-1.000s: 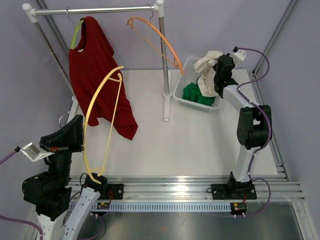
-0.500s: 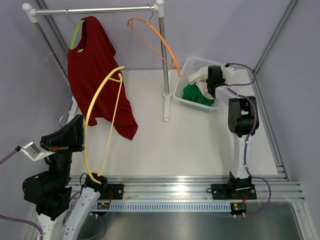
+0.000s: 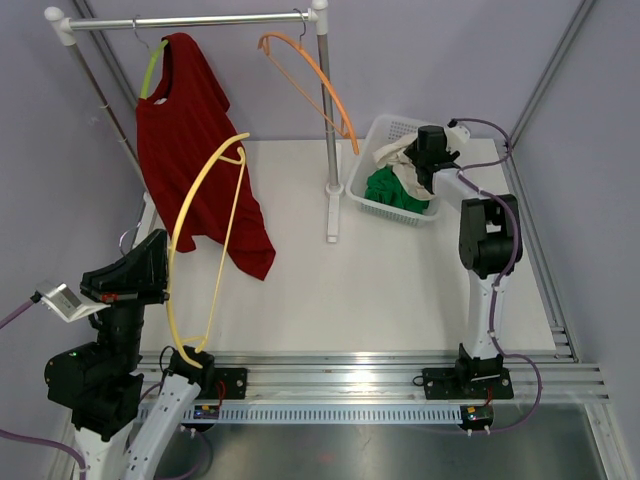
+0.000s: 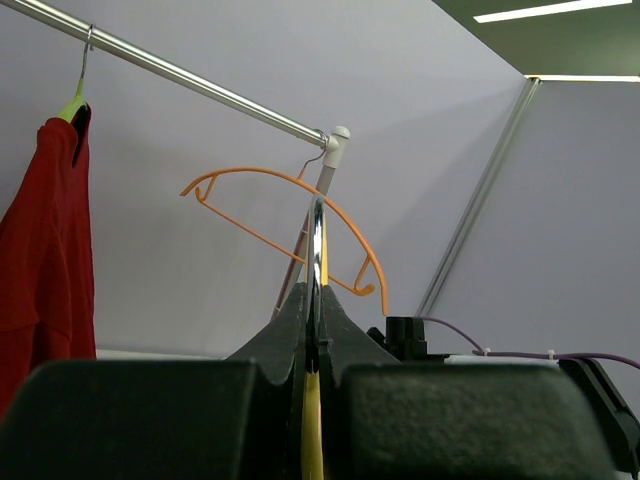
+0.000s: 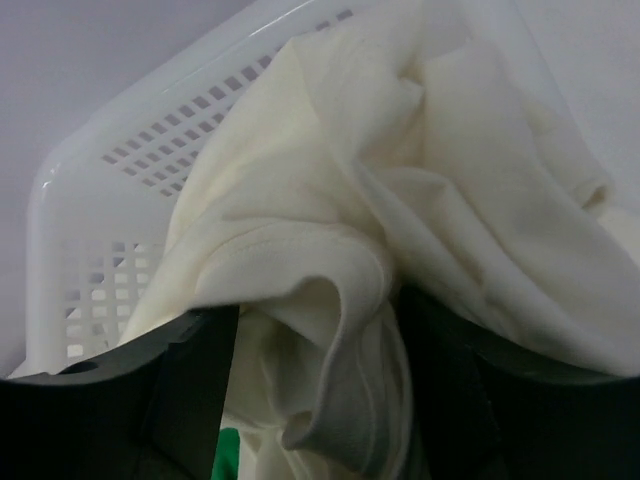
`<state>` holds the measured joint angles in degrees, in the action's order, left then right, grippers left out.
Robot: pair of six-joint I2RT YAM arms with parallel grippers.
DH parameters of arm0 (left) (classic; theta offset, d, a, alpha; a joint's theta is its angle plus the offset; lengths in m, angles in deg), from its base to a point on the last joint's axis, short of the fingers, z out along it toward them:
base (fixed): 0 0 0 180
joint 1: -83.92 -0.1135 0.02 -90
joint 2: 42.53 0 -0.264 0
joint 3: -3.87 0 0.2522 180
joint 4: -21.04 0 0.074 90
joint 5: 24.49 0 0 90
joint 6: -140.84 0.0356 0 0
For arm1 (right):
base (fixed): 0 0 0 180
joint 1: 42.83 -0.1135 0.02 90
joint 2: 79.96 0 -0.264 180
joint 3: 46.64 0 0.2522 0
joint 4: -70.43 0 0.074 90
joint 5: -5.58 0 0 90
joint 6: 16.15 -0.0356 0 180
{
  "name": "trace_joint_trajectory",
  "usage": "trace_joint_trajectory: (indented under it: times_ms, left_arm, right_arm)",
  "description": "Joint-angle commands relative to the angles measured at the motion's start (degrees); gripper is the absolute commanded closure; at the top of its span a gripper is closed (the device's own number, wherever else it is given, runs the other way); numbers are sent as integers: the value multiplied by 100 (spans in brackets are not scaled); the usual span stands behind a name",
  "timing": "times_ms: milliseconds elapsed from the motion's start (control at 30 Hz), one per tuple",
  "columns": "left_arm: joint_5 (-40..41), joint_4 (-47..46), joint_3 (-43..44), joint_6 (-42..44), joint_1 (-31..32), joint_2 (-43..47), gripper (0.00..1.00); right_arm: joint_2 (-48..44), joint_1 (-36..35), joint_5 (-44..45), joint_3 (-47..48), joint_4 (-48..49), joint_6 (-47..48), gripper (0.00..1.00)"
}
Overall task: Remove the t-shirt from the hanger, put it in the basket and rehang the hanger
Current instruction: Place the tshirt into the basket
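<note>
A bare yellow hanger [image 3: 205, 230] stands upright at the left, its hook in my left gripper [image 3: 163, 265]. In the left wrist view that gripper [image 4: 315, 300] is shut on the hanger's metal hook [image 4: 316, 240]. A cream t-shirt [image 3: 400, 150] lies crumpled in the white basket [image 3: 385, 125]. My right gripper [image 3: 428, 150] hangs over it. In the right wrist view the fingers [image 5: 190, 390] stand wide apart, and a loose fold of the cream t-shirt [image 5: 400, 200] droops between them.
A red t-shirt [image 3: 195, 150] hangs on a green hanger [image 3: 152, 70] from the rack rail [image 3: 190, 20]. An empty orange hanger [image 3: 310, 75] hangs by the rack post [image 3: 328, 130]. A green garment [image 3: 385, 187] lies in the basket.
My right gripper came down into the basket with the cream t-shirt and its jaws have spread apart. The left arm and the yellow hanger have not moved.
</note>
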<state>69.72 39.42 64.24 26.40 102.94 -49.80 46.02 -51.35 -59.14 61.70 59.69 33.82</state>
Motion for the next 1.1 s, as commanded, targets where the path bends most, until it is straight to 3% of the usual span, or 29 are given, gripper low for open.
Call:
trace_joint_trajectory:
  times_ms: [0, 133, 167, 400, 800, 1067]
  left_arm:
    - [-157, -243, 217, -16, -22, -117, 100]
    - [-166, -234, 226, -7, -22, -117, 100]
    - [-175, -242, 234, 1, -22, -117, 100]
    - [-175, -216, 252, 10, -22, -205, 100]
    - [378, 451, 691, 221, -31, -890, 100]
    - [888, 767, 1418, 502, -22, -2382, 100]
  right_arm:
    - [-521, -98, -277, 209, -268, 496, 27]
    - [-802, -229, -103, 411, -584, 786, 2]
    - [-915, -265, -41, 446, -627, 891, 0]
    - [-1654, -476, 302, 289, -681, 1234, 0]
    - [-3886, -511, -111, -1696, 136, 1551, 0]
    - [-5196, -511, -357, -2568, 163, 1823, 1]
